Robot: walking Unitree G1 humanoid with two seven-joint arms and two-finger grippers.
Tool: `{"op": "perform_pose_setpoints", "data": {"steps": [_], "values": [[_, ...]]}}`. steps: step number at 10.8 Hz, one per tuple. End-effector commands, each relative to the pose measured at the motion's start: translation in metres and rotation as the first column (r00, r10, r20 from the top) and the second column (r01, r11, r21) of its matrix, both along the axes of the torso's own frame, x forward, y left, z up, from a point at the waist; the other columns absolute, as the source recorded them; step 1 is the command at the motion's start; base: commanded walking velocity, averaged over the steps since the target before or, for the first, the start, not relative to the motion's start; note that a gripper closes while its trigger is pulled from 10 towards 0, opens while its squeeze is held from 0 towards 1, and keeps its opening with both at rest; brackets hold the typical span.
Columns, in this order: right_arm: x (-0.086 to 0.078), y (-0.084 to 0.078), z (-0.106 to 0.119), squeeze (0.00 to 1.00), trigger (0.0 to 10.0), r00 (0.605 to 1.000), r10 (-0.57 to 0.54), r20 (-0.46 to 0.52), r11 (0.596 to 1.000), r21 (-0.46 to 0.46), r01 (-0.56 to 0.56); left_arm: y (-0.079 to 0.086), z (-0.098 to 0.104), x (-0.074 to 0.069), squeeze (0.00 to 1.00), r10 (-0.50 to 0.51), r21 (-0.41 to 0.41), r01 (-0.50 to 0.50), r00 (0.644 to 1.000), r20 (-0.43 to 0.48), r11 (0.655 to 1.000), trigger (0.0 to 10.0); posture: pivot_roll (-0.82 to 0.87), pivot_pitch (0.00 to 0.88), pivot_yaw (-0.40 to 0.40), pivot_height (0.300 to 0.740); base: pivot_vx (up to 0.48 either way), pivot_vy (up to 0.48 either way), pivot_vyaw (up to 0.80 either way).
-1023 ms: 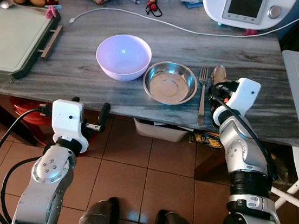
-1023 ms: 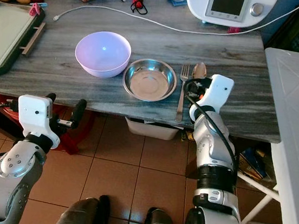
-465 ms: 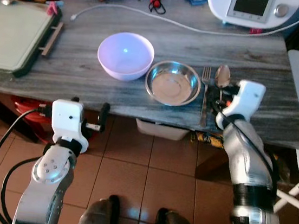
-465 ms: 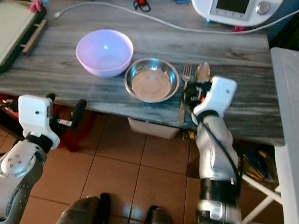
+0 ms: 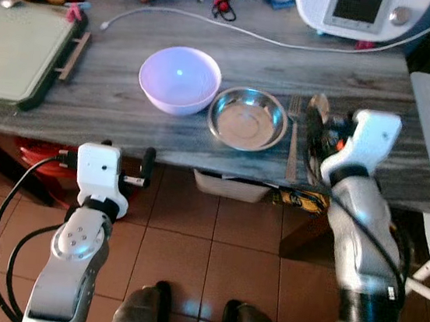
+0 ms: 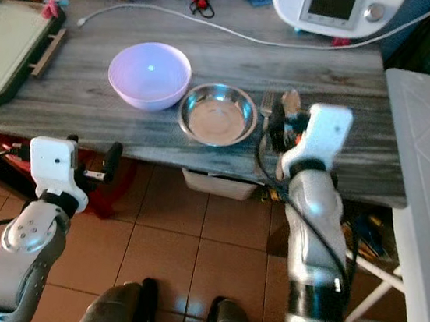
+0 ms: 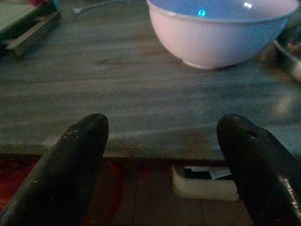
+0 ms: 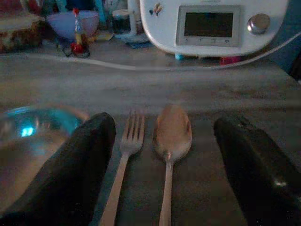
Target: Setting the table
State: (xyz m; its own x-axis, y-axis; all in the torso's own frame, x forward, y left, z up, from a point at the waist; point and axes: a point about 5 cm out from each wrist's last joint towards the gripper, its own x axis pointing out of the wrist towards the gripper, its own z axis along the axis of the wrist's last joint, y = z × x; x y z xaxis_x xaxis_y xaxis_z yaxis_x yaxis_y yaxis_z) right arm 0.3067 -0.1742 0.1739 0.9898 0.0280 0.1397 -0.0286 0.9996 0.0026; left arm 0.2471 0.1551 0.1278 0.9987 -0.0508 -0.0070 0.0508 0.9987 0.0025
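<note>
With the steel dish (image 5: 245,118) as the marker, the setting looks largely laid: a lilac bowl (image 5: 179,79) sits just to its left, almost touching, and a fork (image 8: 123,155) and spoon (image 8: 171,136) lie side by side just to its right, handles toward the table's (image 5: 111,109) near edge. The right gripper (image 8: 160,155) hovers low over that cutlery, its fingers spread wide with fork and spoon between them, holding nothing. The left gripper (image 7: 164,155) hovers just off the table's near edge, slightly above table height, left of the dish, fingers also apart and empty. What is left, by my judgement, is little: perhaps straightening the cutlery or adding a cup. The fork's handle reaches close to the edge, so a nudge could tip it off. Bare tabletop lies beyond the dish up to a white cable (image 5: 239,32) and appliance (image 5: 359,10); a green tray (image 5: 16,54) stands well to the left.
</note>
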Motion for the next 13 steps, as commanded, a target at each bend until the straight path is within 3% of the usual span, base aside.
{"op": "perform_pose_setpoints", "data": {"steps": [1,3,5,7,8,10,13], "values": [[-0.007,0.003,-0.002,0.0,10.0,1.0,0.001,-0.004,1.0,-0.012,-0.001,0.002,-0.005,-0.003,0.0,0.017,0.007,-0.016,1.0,-0.017,1.0,10.0,0.01,0.138,0.01,0.74,0.0,0.0,0.0],[-0.013,0.009,-0.007,0.0,10.0,1.0,0.009,0.006,0.999,-0.052,-0.009,0.002,-0.004,-0.001,0.0,0.021,0.004,-0.021,1.0,-0.011,1.0,10.0,0.0,0.132,0.011,0.74,-0.251,0.0,0.0],[-0.014,0.004,-0.004,0.0,10.0,0.999,-0.034,0.035,0.996,-0.084,0.037,0.001,-0.001,0.002,0.0,0.018,0.0,-0.018,1.0,0.0,1.0,10.0,0.0,0.136,0.01,0.74,-0.264,0.0,0.0],[-0.017,0.0,-0.016,0.0,10.0,0.998,-0.055,0.007,0.992,-0.114,0.056,0.002,-0.008,0.002,0.0,0.026,0.0,-0.026,1.0,-0.007,1.0,10.0,-0.01,0.096,0.014,0.74,-0.268,0.0,0.0],[-0.018,0.003,-0.022,0.0,10.0,0.998,-0.059,-0.015,0.993,-0.108,0.057,0.001,-0.011,0.004,0.0,0.036,-0.002,-0.036,0.999,-0.01,0.999,10.0,-0.02,0.044,0.015,0.74,-0.266,0.0,0.0],[-0.026,0.007,-0.034,0.0,10.0,0.997,-0.065,-0.034,0.998,0.007,0.065,-0.002,-0.018,0.002,0.0,0.043,-0.005,-0.043,0.999,-0.019,0.999,10.0,-0.02,0.0,0.021,0.74,-0.268,0.0,0.0],[-0.049,-0.002,-0.053,0.0,10.0,0.998,-0.059,-0.016,0.997,-0.055,0.058,0.009,-0.024,-0.004,0.0,0.059,0.017,-0.059,0.998,-0.032,0.998,10.0,-0.02,0.0,0.031,0.74,-0.269,0.0,0.0]]}}
